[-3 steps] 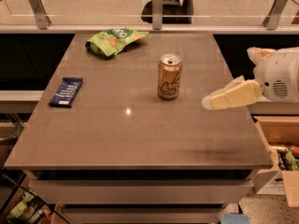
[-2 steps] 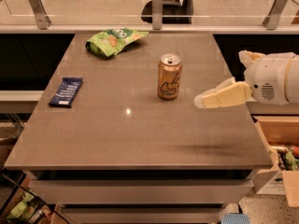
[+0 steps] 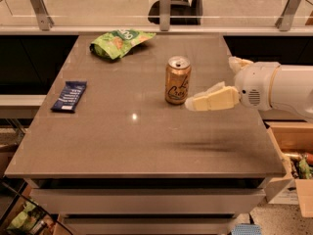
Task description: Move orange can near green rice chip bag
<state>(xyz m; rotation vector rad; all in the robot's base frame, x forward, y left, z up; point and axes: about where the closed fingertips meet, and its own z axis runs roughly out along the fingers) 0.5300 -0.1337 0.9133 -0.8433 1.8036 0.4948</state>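
Orange can (image 3: 177, 81) is seen upright, a little right of the centre of the table (image 3: 146, 146), not yet lifted. Gripper (image 3: 198, 102) is noted at about 4 o'clock of the can, its tip just beside the can's lower side; contact possibly made, not confirmed. The gripper is fully apart. Over the last second the gripper has been carried leftward, from well right of the can to just beside it; the can has not been shifted. An approach for the grasp is judged under way. Green rice chip bag (image 3: 119, 42) is found at 11 o'clock of the can, near the far edge, well apart. Dark blue wrapped bar (image 3: 69, 96) lies at 9 o'clock.
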